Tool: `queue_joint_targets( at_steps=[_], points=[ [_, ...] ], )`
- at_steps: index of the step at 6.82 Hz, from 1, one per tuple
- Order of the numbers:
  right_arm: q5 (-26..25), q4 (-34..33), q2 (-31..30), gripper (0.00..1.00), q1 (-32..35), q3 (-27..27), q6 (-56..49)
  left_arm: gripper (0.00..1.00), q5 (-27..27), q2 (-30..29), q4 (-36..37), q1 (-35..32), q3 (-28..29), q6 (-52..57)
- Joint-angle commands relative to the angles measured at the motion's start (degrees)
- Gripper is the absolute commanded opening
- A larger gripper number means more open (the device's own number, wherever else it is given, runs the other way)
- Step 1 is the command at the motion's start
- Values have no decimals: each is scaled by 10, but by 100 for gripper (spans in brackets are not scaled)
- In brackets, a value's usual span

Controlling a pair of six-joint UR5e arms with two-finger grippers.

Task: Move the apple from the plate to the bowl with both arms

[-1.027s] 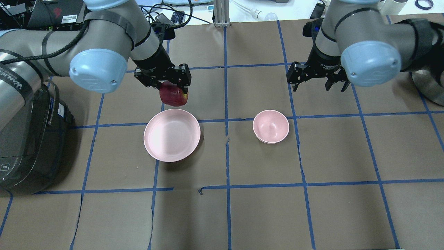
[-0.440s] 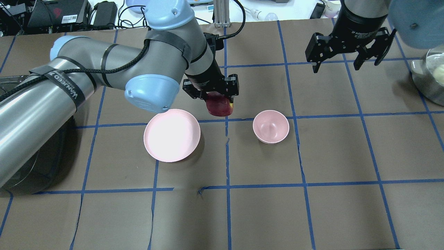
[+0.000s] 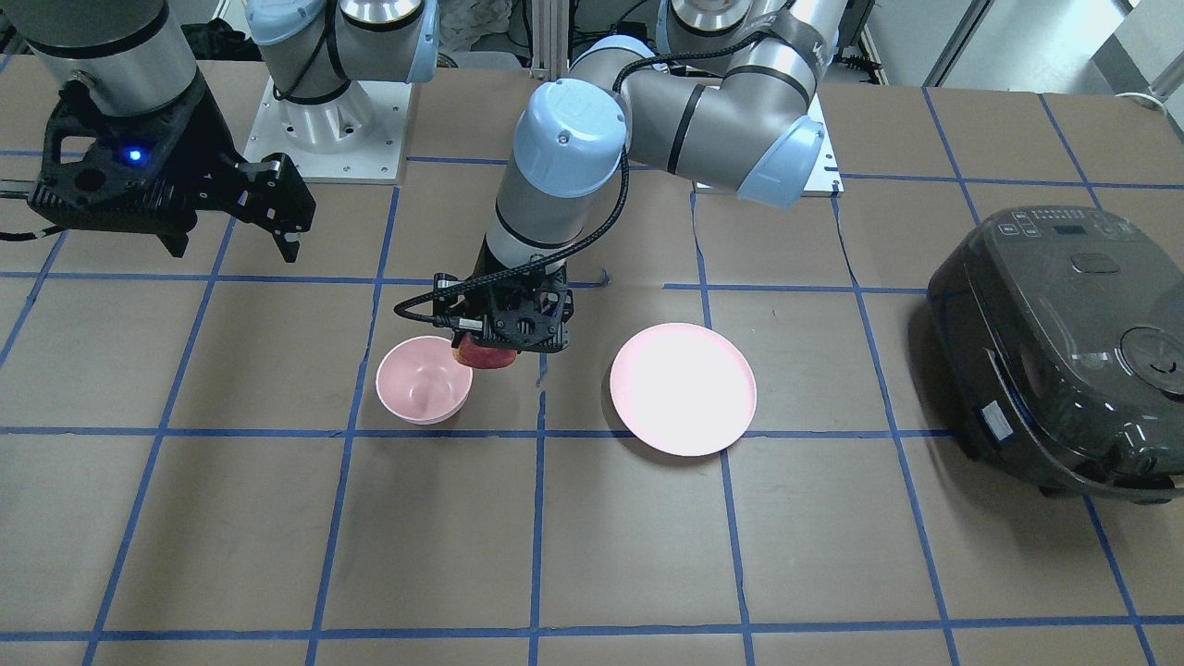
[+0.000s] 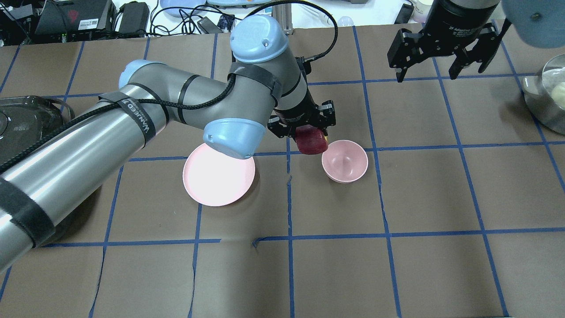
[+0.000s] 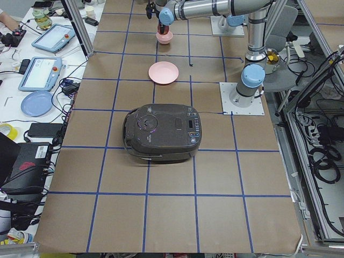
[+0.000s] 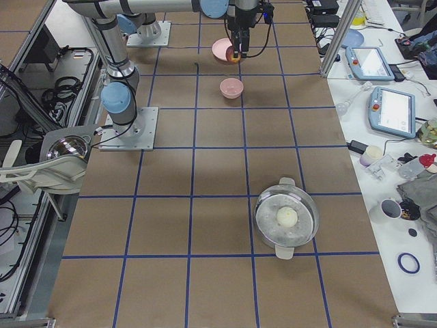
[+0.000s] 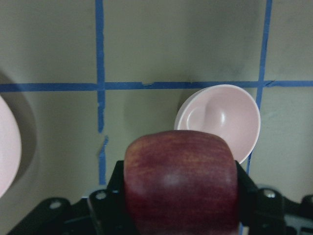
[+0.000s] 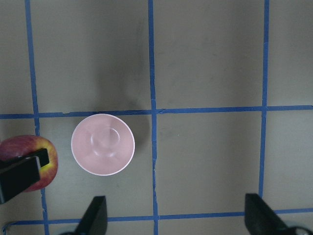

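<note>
My left gripper (image 4: 309, 132) is shut on the dark-red apple (image 4: 310, 141) and holds it in the air just beside the bowl's left rim. The apple fills the lower middle of the left wrist view (image 7: 181, 181) and shows at the left edge of the right wrist view (image 8: 29, 161). The small deep pink bowl (image 4: 344, 161) stands empty right of centre; it also shows in the front view (image 3: 423, 379). The wide pink plate (image 4: 218, 176) lies empty to its left, partly under my left arm. My right gripper (image 4: 443, 66) is open and empty, high at the far right.
A dark rice cooker (image 3: 1064, 342) stands at the table's left end. A steel pot (image 4: 547, 97) with a pale round thing in it sits at the far right edge. Blue tape lines grid the brown table cover.
My left arm has carried the apple to the right, from behind the plate to beside the bowl. My right gripper has moved up and back, away from the bowl, and stays open.
</note>
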Motion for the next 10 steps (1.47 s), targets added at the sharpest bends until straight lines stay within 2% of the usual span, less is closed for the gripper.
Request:
queue_joint_targets(
  at_steps=[1, 2, 6, 10],
  points=[
    [1, -3, 2, 100, 0, -3, 0, 0, -7, -38, 62, -15, 1, -52],
    [0, -3, 3, 100, -1, -3, 0, 0, -34, -53, 110, -18, 1, -96],
    [0, -2, 3, 100, -2, -3, -1, 0, -31, -97, 131, -40, 4, -114],
    [-1, -2, 3, 100, -2, -2, -1, 0, -31, -108, 140, -46, 1, -110]
  ],
)
